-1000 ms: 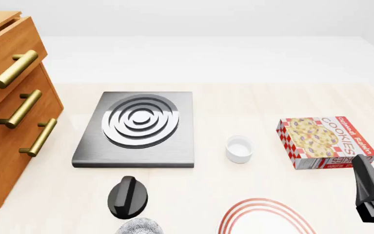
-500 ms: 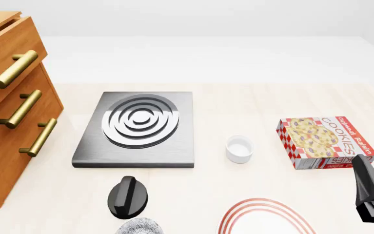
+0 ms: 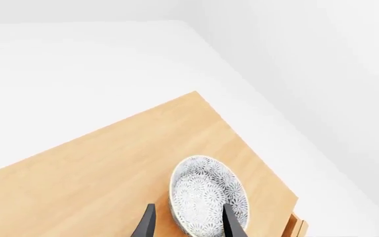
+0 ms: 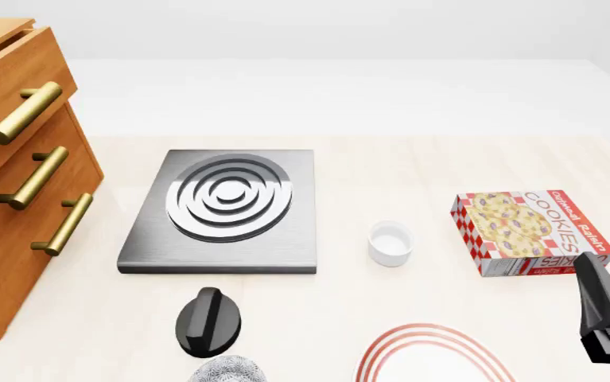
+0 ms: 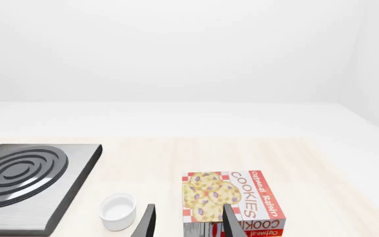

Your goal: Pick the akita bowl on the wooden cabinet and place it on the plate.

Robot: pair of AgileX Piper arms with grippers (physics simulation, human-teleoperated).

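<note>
Left gripper (image 3: 188, 224) open wide, straddling rim of grey-patterned white akita bowl (image 3: 208, 195) on orange-brown wooden cabinet (image 3: 110, 177). Right gripper (image 5: 189, 222) open wide, empty. Red-ringed white plate (image 4: 432, 354) bottom centre of front view.

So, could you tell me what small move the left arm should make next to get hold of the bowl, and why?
Probably ease the left gripper forward and down. In its wrist view the open fingers hover above the akita bowl on the wooden cabinet, one finger over the bowl's inside, the other over the wood beside it, so they seem lined up across the near rim but not yet closed on it.
</note>
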